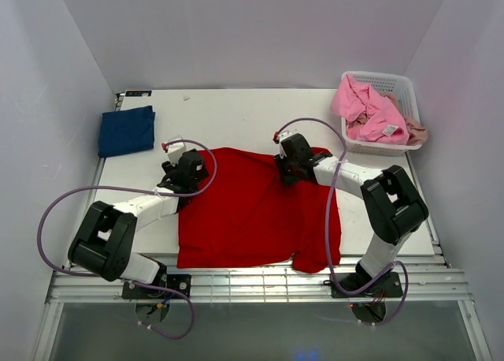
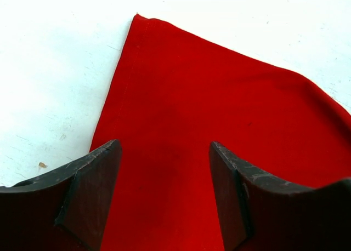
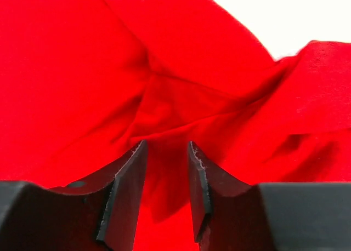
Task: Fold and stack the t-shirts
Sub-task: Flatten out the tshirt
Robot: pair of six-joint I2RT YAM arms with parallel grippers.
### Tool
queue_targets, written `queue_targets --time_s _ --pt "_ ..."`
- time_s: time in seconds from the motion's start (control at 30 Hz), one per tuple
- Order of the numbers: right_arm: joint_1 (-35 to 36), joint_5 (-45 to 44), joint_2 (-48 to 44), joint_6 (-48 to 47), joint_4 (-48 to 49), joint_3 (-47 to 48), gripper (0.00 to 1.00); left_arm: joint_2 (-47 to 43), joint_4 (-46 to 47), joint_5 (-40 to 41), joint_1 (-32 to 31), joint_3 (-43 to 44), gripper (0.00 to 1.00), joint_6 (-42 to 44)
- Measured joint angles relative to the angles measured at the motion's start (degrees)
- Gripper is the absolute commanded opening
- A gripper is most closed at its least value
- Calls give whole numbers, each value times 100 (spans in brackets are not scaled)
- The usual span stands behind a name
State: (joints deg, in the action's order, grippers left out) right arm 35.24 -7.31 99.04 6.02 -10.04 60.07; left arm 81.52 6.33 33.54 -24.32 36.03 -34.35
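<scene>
A bright red t-shirt [image 1: 252,207] lies spread on the white table, with its right side rumpled. My left gripper [image 1: 191,170] is open over the shirt's far left corner [image 2: 164,97], one finger on each side of bare flat cloth. My right gripper [image 1: 293,158] is at the shirt's far right edge, its jaws still part open over a bunched fold of red cloth [image 3: 164,152]. A folded navy blue t-shirt [image 1: 126,130] lies at the far left. Pink [image 1: 358,105] and beige [image 1: 413,132] shirts fill the basket.
A white lattice basket [image 1: 394,83] stands at the far right corner. The red shirt's near hem reaches the table's front edge [image 1: 236,260]. White walls close in the left, back and right sides.
</scene>
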Motion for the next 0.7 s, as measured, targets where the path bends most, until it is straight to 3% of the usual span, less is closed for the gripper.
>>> queue_targets --time_s 0.27,0.7 --pt "153 162 -24 92 50 -31 45 -2 -17 2 0 0 76 0" --pt "179 -44 -22 118 72 -31 40 -179 -61 9 13 -59 75 4"
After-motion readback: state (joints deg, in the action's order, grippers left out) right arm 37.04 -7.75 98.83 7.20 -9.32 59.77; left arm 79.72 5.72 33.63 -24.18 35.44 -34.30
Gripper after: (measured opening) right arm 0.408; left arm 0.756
